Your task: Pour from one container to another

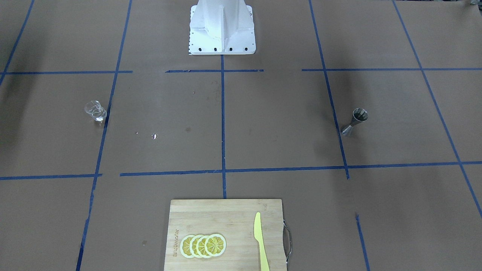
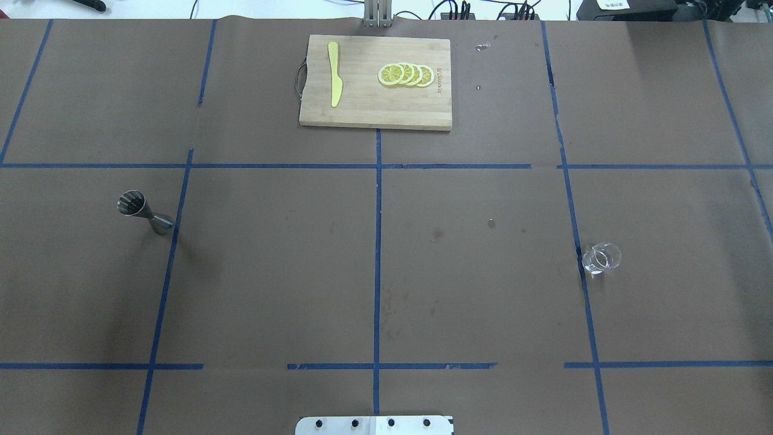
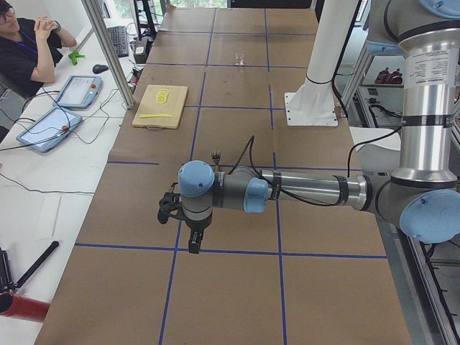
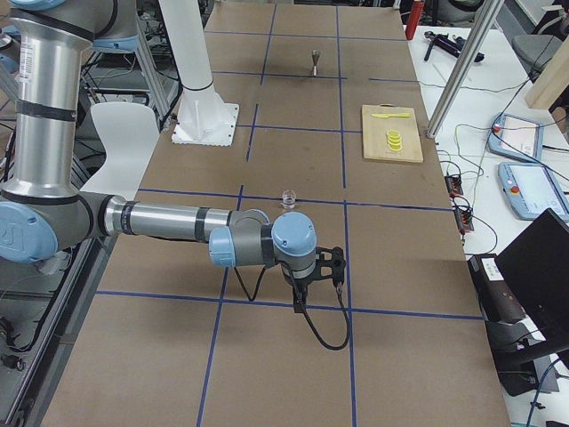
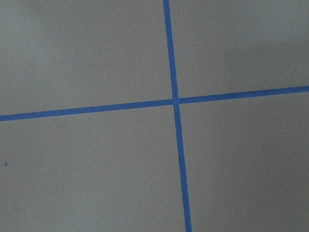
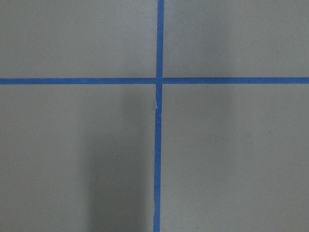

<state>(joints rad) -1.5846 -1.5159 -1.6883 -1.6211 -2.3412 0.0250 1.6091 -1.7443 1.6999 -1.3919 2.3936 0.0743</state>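
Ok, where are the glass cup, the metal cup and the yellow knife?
glass cup (image 2: 601, 260), overhead view, its clear wall
metal cup (image 2: 147, 214), overhead view, its narrow waist
yellow knife (image 2: 336, 78), overhead view, its middle

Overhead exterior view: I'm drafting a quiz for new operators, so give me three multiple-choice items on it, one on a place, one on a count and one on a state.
1. Where does the metal jigger stand?
A) on the cutting board
B) on the table, on the robot's left side
C) touching the glass beaker

2. How many lemon slices lie on the cutting board?
A) four
B) two
C) six

3. What state is the glass beaker in?
A) lying on its side
B) lifted by a gripper
C) standing upright on the table

Answers:
1 B: it is in the view's left half, far from both the board and the beaker.
2 A: four overlapping slices form one row.
3 C: it rests on its base with nothing holding it.
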